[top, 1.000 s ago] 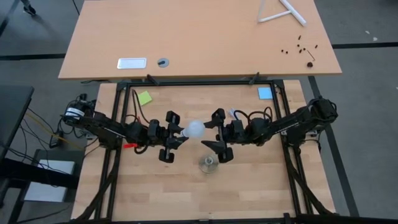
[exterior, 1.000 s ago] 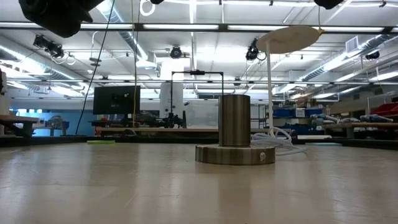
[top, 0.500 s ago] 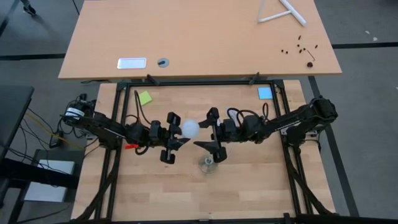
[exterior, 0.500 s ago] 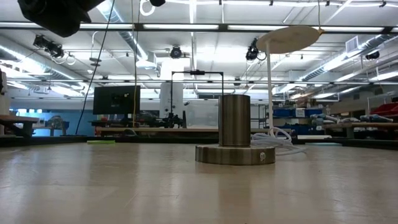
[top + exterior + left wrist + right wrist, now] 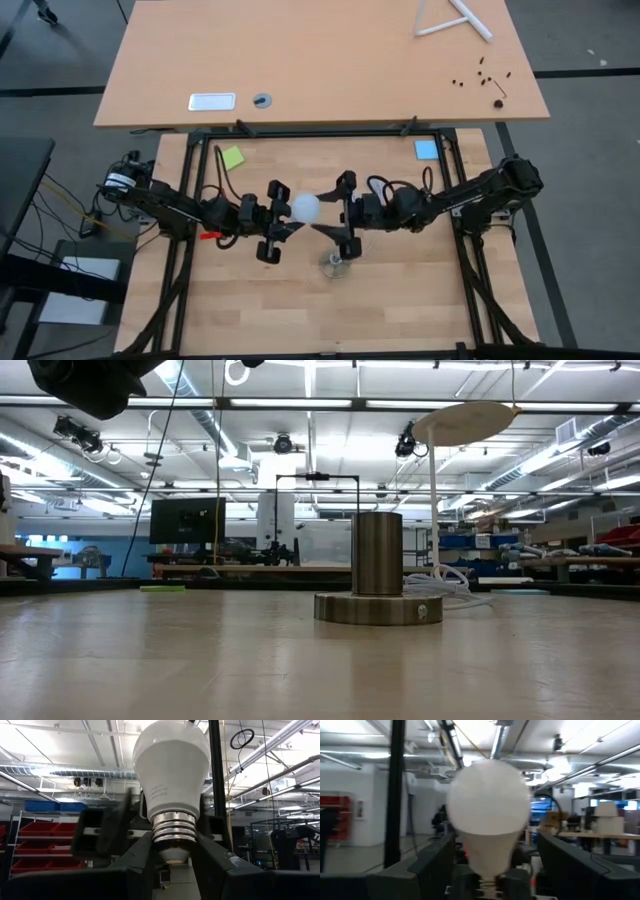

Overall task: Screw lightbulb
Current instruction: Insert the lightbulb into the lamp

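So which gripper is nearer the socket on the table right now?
The right. The right gripper is open around the lightbulb, its lower finger almost over the socket. The left gripper grips the lightbulb's screw end, farther off to the socket's upper left.

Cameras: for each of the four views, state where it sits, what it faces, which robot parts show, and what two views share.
High view: overhead, looking down; both arms, left gripper holding the lightbulb, right gripper open at it.
Low view: tabletop height, facing the socket; an arm part at top.
Left wrist view: past its fingers gripping the lightbulb's screw end.
Right wrist view: between its open fingers, facing the lightbulb.
Both wrist views share the lightbulb.
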### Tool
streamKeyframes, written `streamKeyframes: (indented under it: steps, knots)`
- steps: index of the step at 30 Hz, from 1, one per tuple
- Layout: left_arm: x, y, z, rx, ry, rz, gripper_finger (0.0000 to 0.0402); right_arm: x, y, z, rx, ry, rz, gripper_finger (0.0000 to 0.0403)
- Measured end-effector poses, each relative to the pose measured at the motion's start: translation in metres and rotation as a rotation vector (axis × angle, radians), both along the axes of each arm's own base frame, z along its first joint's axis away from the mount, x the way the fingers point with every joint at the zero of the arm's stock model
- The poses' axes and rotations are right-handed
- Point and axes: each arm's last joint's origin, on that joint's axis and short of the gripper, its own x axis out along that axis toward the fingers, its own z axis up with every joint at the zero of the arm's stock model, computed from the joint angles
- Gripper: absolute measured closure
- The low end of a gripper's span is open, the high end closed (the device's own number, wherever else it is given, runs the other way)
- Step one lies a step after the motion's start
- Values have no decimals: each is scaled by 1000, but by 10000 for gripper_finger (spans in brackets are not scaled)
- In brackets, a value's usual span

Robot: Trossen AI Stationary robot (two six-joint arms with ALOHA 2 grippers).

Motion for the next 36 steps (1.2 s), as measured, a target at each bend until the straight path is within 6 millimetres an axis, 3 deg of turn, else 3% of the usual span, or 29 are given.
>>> streamKeyframes:
  steps: [5,21,36]
  knots:
    - [0,-1,-4,9,29,-13,296,1,2,-2,75,23,123,105]
    - [4,0,-9,-27,92,13,296,3,-11,-2,94,26,104,54]
    - [5,1,-12,-33,126,23,296,11,-13,12,43,89,79,74]
